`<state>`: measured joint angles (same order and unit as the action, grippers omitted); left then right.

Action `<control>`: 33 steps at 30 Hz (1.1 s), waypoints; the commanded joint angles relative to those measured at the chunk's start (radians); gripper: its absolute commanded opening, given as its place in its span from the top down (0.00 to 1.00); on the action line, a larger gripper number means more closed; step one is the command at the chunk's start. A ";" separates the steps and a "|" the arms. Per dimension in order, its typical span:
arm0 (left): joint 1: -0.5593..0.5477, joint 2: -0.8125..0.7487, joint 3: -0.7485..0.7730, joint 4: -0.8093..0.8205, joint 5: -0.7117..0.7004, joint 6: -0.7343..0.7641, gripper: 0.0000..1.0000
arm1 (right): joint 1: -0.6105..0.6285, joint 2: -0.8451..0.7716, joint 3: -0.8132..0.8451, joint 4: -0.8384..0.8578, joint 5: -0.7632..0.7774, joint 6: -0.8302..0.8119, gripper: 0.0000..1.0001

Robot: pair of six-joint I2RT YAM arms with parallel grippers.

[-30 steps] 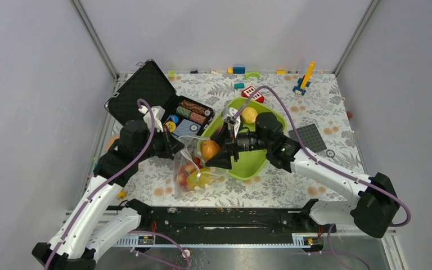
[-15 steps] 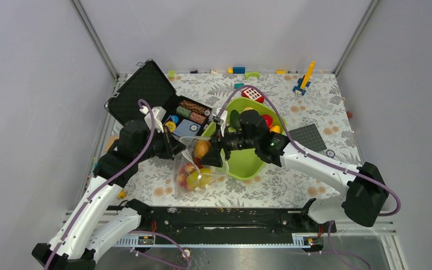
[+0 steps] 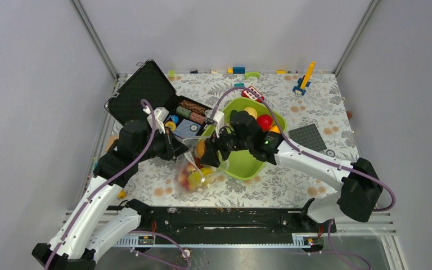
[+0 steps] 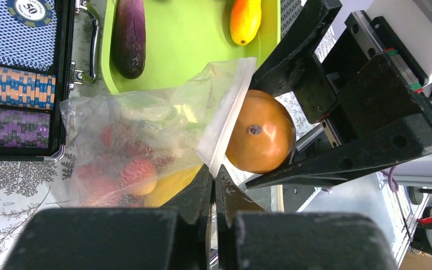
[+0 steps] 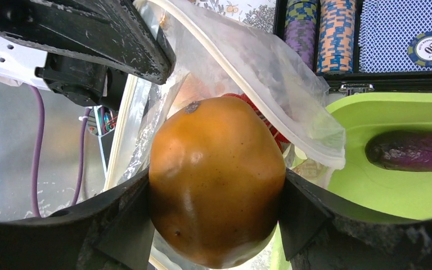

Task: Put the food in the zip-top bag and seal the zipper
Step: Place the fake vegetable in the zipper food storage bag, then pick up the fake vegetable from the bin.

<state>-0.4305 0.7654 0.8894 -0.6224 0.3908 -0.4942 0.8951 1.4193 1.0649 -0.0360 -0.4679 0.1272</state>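
My right gripper (image 3: 209, 153) is shut on an orange mango (image 5: 216, 179), seen also in the top view (image 3: 201, 148) and the left wrist view (image 4: 260, 139), and holds it at the open mouth of the clear zip-top bag (image 3: 194, 171). My left gripper (image 4: 214, 177) is shut on the bag's whitish zipper edge (image 4: 225, 132) and holds the mouth up. The bag (image 4: 135, 152) holds red strawberries and yellow fruit. A purple eggplant (image 4: 128, 36) and an orange fruit (image 4: 245, 20) lie in the lime-green tray (image 3: 247, 160). A red apple (image 3: 265, 121) and a yellowish ball (image 3: 250, 111) lie there too.
An open black case (image 3: 163, 101) with striped poker chips and cards stands left of the tray, close behind the bag. A grey baseplate (image 3: 308, 136) lies at the right. Small toy blocks (image 3: 302, 79) lie along the back edge.
My right gripper has carried the mango a little left at the bag's mouth. The left gripper has kept its hold on the bag edge.
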 commanded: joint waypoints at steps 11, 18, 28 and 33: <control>0.007 -0.024 -0.005 0.087 0.050 0.017 1.00 | 0.021 0.017 0.069 -0.016 0.031 -0.012 0.00; 0.011 -0.035 -0.003 0.084 0.033 0.016 1.00 | 0.021 -0.027 0.061 0.023 -0.021 -0.010 0.00; 0.021 -0.131 -0.002 0.046 -0.218 -0.013 1.00 | 0.020 -0.222 -0.080 0.224 0.139 -0.031 0.00; 0.023 -0.158 -0.001 0.038 -0.285 -0.017 1.00 | 0.019 -0.266 -0.092 0.197 0.407 0.005 0.00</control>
<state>-0.4160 0.6315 0.8742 -0.6434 0.2146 -0.5018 0.9096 1.1797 0.9741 0.1253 -0.3058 0.1158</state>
